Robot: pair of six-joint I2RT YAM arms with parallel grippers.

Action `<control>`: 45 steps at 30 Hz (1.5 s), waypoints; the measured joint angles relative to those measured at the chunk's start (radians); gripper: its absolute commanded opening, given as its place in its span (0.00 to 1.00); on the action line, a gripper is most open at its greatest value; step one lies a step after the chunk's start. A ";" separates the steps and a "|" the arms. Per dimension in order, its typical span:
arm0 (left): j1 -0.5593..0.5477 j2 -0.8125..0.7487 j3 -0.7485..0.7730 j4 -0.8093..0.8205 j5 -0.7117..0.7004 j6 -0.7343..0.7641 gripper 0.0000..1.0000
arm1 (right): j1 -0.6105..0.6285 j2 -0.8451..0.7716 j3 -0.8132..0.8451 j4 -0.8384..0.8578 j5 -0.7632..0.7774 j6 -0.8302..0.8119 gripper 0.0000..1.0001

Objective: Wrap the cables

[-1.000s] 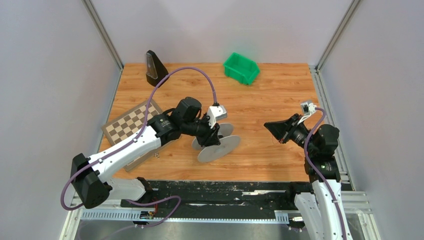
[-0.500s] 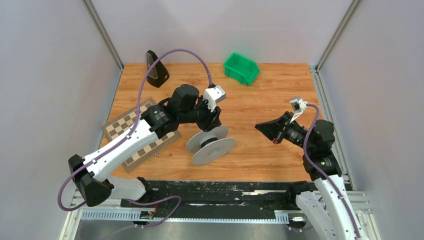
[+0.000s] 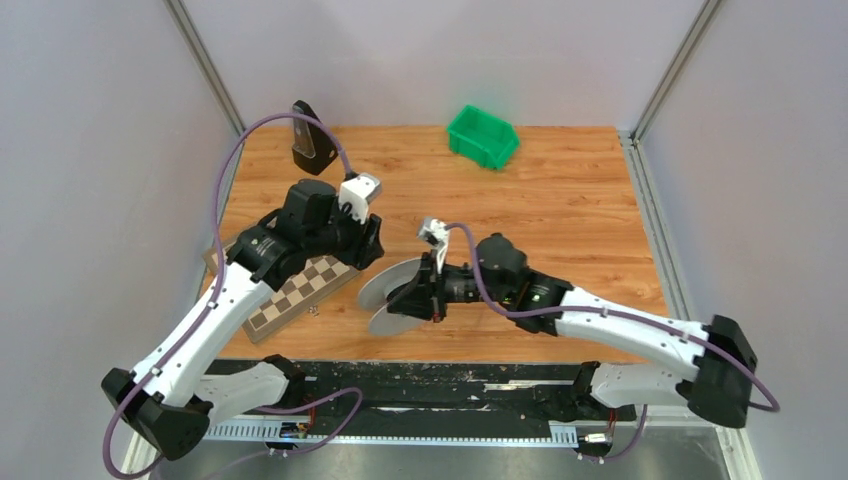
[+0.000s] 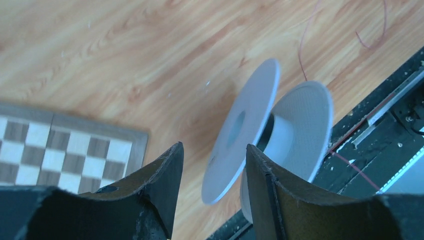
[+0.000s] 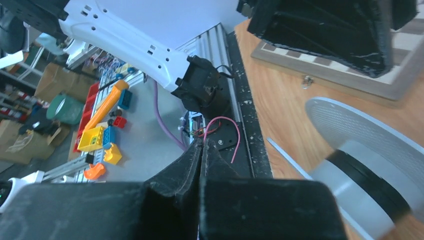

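currently: cable reel [image 3: 385, 288] sits tilted on the surface [image 3: 560, 210], near its 6 o'clock edge. left end effector [image 4: 214, 155] at the reel's 10 o'clock, over the chessboard [image 3: 300, 290], fingers parted, holding nothing. right end effector [image 5: 202, 147] pressed closed at the reel's 3 o'clock, a thin pink cable between its fingertips; contact unclear.

Bare tabletop [image 3: 560, 200] lies between reel [image 3: 383, 287] and green bin [image 3: 483, 135] (chessboard [image 3: 300, 290] crowds the left side).

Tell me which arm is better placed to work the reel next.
Probably right: its shut claw sits close beside the reel, while the left claw stands open and apart from it.
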State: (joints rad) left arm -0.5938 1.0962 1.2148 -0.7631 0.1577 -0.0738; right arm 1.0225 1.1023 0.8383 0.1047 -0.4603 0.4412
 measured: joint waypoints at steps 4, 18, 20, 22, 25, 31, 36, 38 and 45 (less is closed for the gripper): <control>0.101 -0.059 -0.082 -0.031 0.049 -0.026 0.56 | 0.045 0.172 0.043 0.103 -0.013 0.017 0.00; 0.146 -0.076 -0.188 -0.032 0.167 -0.068 0.42 | 0.040 0.190 0.008 0.121 0.174 0.025 0.00; 0.146 -0.076 -0.191 -0.029 0.187 -0.070 0.37 | 0.039 0.171 -0.002 0.122 0.188 0.025 0.00; 0.146 -0.077 -0.192 -0.024 0.207 -0.071 0.34 | 0.039 0.164 -0.007 0.122 0.198 0.026 0.00; 0.146 -0.077 -0.193 -0.023 0.232 -0.068 0.34 | 0.039 0.164 -0.016 0.123 0.209 0.026 0.00; 0.144 -0.074 -0.195 -0.041 0.251 -0.052 0.46 | 0.039 0.137 -0.061 0.116 0.228 0.026 0.00; 0.144 -0.076 -0.194 -0.041 0.252 -0.053 0.49 | 0.038 0.055 -0.074 0.117 0.249 0.021 0.00; 0.144 -0.074 -0.186 -0.047 0.253 -0.053 0.51 | 0.036 0.027 -0.074 0.118 0.255 0.016 0.00; 0.144 -0.060 -0.125 -0.066 0.251 -0.050 0.56 | 0.034 0.016 -0.106 0.116 0.261 0.010 0.00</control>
State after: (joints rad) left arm -0.4500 1.0367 1.0901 -0.8288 0.4091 -0.1238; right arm 1.0569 1.1183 0.7326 0.2207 -0.1989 0.4515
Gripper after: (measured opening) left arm 0.552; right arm 0.003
